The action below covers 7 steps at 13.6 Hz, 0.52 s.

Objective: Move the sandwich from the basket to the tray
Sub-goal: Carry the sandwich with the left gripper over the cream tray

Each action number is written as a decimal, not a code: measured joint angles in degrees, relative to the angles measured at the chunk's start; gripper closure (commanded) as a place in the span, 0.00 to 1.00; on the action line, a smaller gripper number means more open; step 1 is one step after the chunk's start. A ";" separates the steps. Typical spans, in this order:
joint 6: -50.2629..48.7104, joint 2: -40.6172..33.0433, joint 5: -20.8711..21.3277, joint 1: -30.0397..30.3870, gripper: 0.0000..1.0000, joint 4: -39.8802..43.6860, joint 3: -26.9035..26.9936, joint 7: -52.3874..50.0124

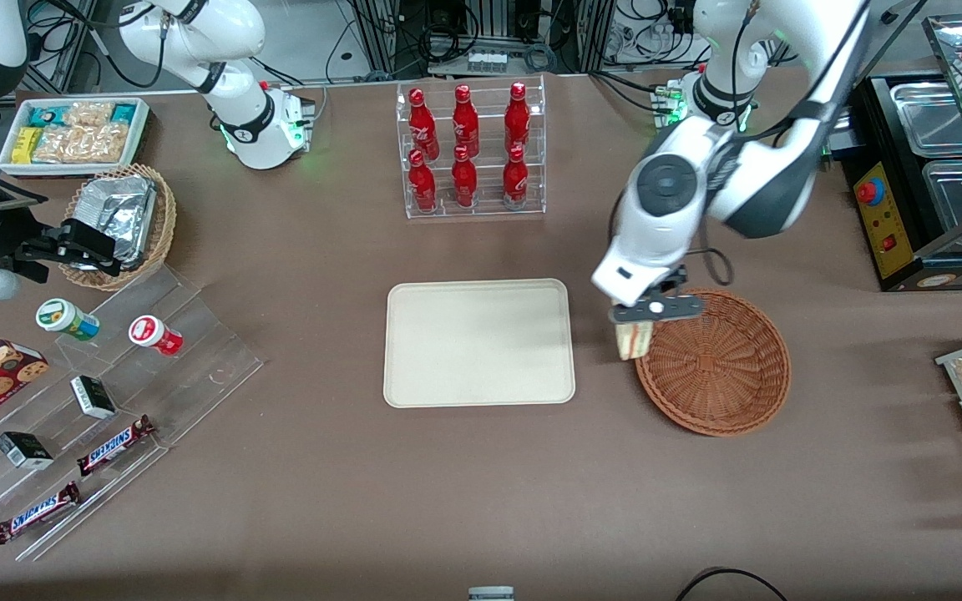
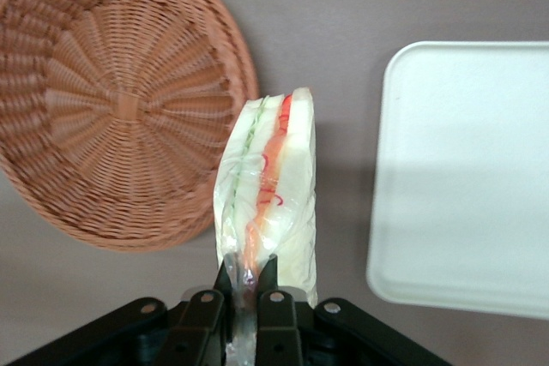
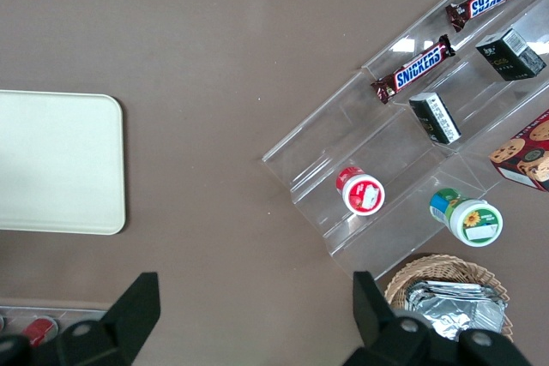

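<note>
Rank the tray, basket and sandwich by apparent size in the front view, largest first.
1. Tray
2. Basket, slightly smaller
3. Sandwich, smallest by far; it hangs from the shut end effector at the basket's rim, nearer the tray.

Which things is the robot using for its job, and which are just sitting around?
For the job:
- triangular white-bread sandwich, held in the shut left gripper above the gap between basket and tray
- round reddish-brown wicker basket
- flat cream rectangular tray

Just sitting around:
- red bottles in a clear rack
- Snickers bars
- tan basket of foil packets
</note>
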 measured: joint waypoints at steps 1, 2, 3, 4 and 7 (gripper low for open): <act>0.10 2.08 1.96 -0.01 1.00 1.22 -1.76 -3.65; 0.13 3.87 3.67 -0.02 1.00 2.35 -3.23 -6.17; 0.21 5.33 4.97 -0.03 1.00 3.27 -4.50 -7.57; 0.51 6.52 6.03 -0.03 1.00 4.03 -5.66 -8.10; 3.46 9.14 8.33 -0.08 1.00 4.91 -8.18 -8.45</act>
